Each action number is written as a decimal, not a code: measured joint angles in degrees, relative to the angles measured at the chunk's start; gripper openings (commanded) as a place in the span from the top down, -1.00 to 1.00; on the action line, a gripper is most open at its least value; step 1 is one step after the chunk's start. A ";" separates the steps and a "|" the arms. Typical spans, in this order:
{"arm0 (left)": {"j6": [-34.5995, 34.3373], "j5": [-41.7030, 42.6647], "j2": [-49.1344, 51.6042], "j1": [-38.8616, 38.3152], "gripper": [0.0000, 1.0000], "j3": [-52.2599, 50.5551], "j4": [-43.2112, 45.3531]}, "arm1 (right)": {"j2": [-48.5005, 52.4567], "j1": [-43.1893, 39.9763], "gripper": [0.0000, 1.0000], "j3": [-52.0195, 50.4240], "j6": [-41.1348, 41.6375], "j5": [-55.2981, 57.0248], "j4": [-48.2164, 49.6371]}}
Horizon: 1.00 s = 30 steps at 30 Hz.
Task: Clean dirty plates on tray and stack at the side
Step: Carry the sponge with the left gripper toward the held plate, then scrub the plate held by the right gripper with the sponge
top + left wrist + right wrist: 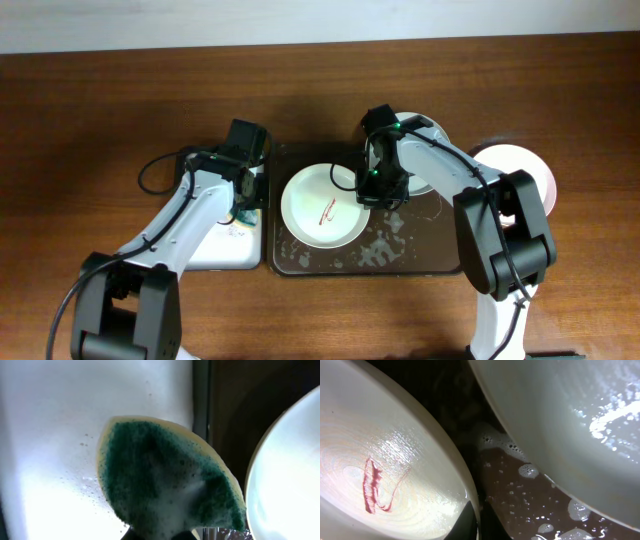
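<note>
Though overhead hides it, foam between plates

Reference item: the tray. The first plate lies in the tray, in its left half. The second plate sits at the tray's rear right corner and reaches past the rear rim. It is near the first plate but apart from it, with tray floor between them. The third plate rests on the table outside the tray, just beyond its right rear corner. A smaller tray lies just beside the tray's left side. A sponge hangs over the smaller tray, near the edge facing the tray.
</note>
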 measured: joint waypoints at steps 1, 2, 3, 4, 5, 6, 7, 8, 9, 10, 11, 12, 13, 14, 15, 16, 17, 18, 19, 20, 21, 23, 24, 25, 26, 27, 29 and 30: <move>0.24 0.07 0.00 0.00 1.00 0.00 -0.02 | 0.00 0.00 0.92 0.00 0.00 0.00 0.00; 0.42 0.24 0.00 0.00 1.00 0.00 -0.02 | 0.00 0.00 0.92 0.00 0.00 0.00 0.00; 0.72 0.28 0.00 0.00 1.00 0.00 0.00 | 0.00 0.00 0.92 0.00 0.02 0.00 0.00; 0.90 0.46 0.00 0.00 1.00 0.00 -0.02 | 0.00 0.00 0.92 0.00 -0.02 0.00 0.00; 0.96 0.72 0.00 0.00 1.00 0.00 -0.02 | 0.00 0.00 0.92 0.00 -0.02 0.00 0.00; 1.11 1.44 0.00 0.00 1.00 0.02 -0.02 | 0.00 0.00 0.92 0.00 -0.02 0.00 0.00; 1.33 2.58 0.00 0.00 1.00 0.09 -0.04 | 0.00 0.00 0.92 0.00 0.00 0.00 0.00; 1.46 3.76 0.00 0.00 1.00 0.24 -0.04 | 0.00 0.00 0.92 0.00 0.00 0.00 0.00; 1.62 5.53 0.00 0.00 1.00 0.70 -0.09 | 0.00 0.00 0.92 0.00 0.00 0.00 0.00; 1.84 7.76 0.00 0.00 1.00 1.33 0.24 | 0.00 0.00 0.92 0.00 0.00 0.00 0.00; 1.97 10.38 0.00 0.00 1.00 1.99 1.16 | 0.00 0.00 0.92 0.00 0.00 0.00 0.00; 1.97 12.96 0.00 0.00 1.00 2.43 2.51 | 0.00 0.00 0.92 0.00 0.00 0.00 0.00; 1.88 14.82 0.00 0.00 1.00 2.82 3.30 | 0.00 0.00 0.92 0.00 0.00 0.00 0.00; 1.03 17.79 0.00 -0.11 1.00 3.08 4.61 | 0.00 0.00 0.92 0.00 -0.02 0.00 0.00; 0.20 19.54 0.00 -0.22 1.00 3.28 5.07 | 0.00 0.00 0.92 0.00 -0.02 0.00 0.00; -0.98 20.87 0.04 -0.50 1.00 3.30 5.75 | 0.00 0.00 0.92 0.00 0.00 0.00 0.00; -2.86 22.14 0.22 -0.83 1.00 3.34 6.32 | 0.00 0.00 0.92 0.00 0.02 0.00 0.00; -4.35 22.75 0.44 -1.18 1.00 3.37 6.62 | 0.00 0.00 0.92 0.00 0.00 0.00 0.00; -6.19 23.52 0.90 -1.73 1.00 3.37 7.17 | 0.00 0.00 0.92 0.00 0.00 0.00 0.00; -8.11 24.06 1.51 -2.45 1.00 3.37 7.80 | 0.00 0.00 0.92 0.00 -0.02 0.00 0.00; -10.16 24.63 2.34 -3.28 1.00 3.37 8.72 | 0.00 0.00 0.92 0.00 -0.02 0.00 0.00; -13.49 25.29 4.04 -5.03 1.00 3.37 10.25 | 0.00 0.00 0.92 0.00 -0.02 0.00 0.00; -15.45 25.59 5.14 -6.21 1.00 3.37 11.17 | 0.00 0.00 0.92 0.00 0.02 0.00 0.00; -16.70 25.90 6.01 -7.21 1.00 3.37 11.98 | 0.00 0.00 0.92 0.00 0.00 0.00 0.00; -17.62 26.01 6.78 -8.11 1.00 3.37 12.79 | 0.00 0.00 0.92 0.00 -0.02 -0.02 -0.02; -18.49 26.08 7.32 -8.92 1.00 3.37 13.42 | 0.00 0.00 0.92 0.00 0.00 0.00 -0.04; -20.61 25.75 8.28 -10.32 1.00 3.37 14.29 | 0.00 0.00 0.92 0.00 0.04 0.00 -0.09; -22.14 25.18 8.76 -10.97 1.00 3.37 14.49 | 0.00 0.00 0.92 0.00 0.00 0.00 -0.11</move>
